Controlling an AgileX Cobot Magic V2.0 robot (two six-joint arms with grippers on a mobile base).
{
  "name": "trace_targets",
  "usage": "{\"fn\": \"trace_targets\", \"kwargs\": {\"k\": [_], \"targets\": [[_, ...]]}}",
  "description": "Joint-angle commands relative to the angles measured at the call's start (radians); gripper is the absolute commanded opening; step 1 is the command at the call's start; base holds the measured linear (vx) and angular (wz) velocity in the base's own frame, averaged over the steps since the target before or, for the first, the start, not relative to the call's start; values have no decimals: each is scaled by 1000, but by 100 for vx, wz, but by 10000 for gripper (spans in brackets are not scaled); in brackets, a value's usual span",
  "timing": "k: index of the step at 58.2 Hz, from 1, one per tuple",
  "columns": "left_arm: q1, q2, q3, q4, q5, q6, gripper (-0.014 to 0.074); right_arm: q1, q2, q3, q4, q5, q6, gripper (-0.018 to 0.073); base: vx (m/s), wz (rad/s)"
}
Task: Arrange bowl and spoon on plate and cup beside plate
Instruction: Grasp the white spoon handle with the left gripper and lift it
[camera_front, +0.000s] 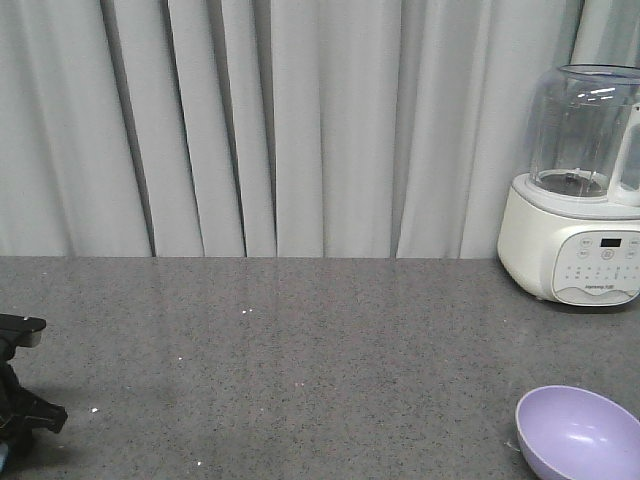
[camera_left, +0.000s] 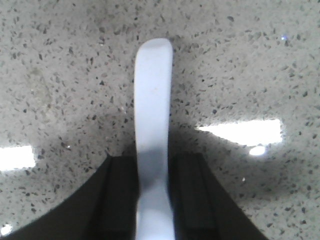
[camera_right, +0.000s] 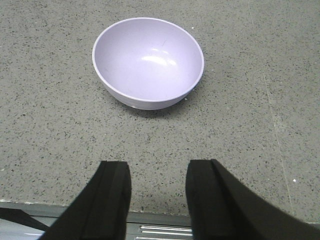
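On counter, bowl (glossy inside), right claw agape, empty, left claw pinching spoon.

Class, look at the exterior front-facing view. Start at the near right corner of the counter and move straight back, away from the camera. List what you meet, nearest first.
bowl → white blender-like appliance → grey curtain

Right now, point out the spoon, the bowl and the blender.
spoon (camera_left: 152, 115): left wrist view, middle of its handle.
bowl (camera_right: 148, 62): right wrist view, glossy inside surface.
blender (camera_front: 545, 235): front view, white base housing.
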Motion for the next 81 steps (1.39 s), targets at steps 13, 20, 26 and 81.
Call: {"fn": "trace_targets", "kwargs": {"k": [13, 20, 26, 81], "targets": [[-3, -47, -32, -7, -20, 0, 171, -6, 7, -35, -13, -68, -6, 347, 0, 0], [-3, -47, -32, -8, -1, 0, 172, -6, 7, -35, -13, -68, -6, 347, 0, 0], [-3, -60, -32, -7, -1, 0, 174, -6, 7, -35, -13, -68, -6, 347, 0, 0], [-3, -424, -32, -36, 10, -16, 175, -6, 7, -35, -13, -68, -6, 347, 0, 0]]}}
